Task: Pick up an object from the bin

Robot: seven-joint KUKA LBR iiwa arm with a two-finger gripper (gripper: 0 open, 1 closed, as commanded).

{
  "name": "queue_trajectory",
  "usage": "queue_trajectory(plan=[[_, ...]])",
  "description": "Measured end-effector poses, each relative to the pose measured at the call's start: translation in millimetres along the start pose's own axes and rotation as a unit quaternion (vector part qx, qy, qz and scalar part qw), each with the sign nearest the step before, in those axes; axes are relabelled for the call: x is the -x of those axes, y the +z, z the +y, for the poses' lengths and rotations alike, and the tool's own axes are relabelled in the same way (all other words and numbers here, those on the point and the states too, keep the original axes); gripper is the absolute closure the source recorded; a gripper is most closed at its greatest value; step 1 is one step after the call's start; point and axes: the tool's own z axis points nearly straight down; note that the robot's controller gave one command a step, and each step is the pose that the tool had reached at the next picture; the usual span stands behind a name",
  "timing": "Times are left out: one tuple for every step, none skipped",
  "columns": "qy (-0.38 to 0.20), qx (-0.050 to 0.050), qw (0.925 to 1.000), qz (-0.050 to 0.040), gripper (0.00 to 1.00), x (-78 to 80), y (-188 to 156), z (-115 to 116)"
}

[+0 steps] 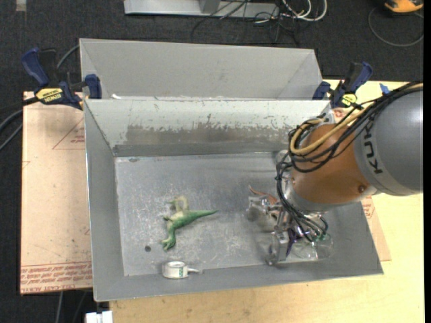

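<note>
The thing nearest the jaws is a small, clear, shiny thing (pixel 314 247) in the front right corner of the bin (pixel 202 130). It sits among the robot's wires, so we cannot say what it is. A little to its left lies a small grey and brown bit (pixel 258 208), and we cannot name that one either.

The jaws hang low over this corner. We think that is so they can close on one of these two things. We cannot tell if the jaws are wide or narrow, or if anything is between them, because the fat orange end of the arm (pixel 330 170) and its wires hide them.

Well apart, left of the middle, a green toy dinosaur (pixel 183 222) lies flat on the bin floor. Nothing props it up. A small white roll of tape (pixel 176 269) rests by the front wall. They lie loose and apart, so we think each could be taken alone.
</note>
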Motion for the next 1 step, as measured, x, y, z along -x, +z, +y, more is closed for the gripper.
queue_trajectory(plan=[[0.084,-0.001,0.9964,-0.008,0.0,43.5,-30.3,-16.4]])
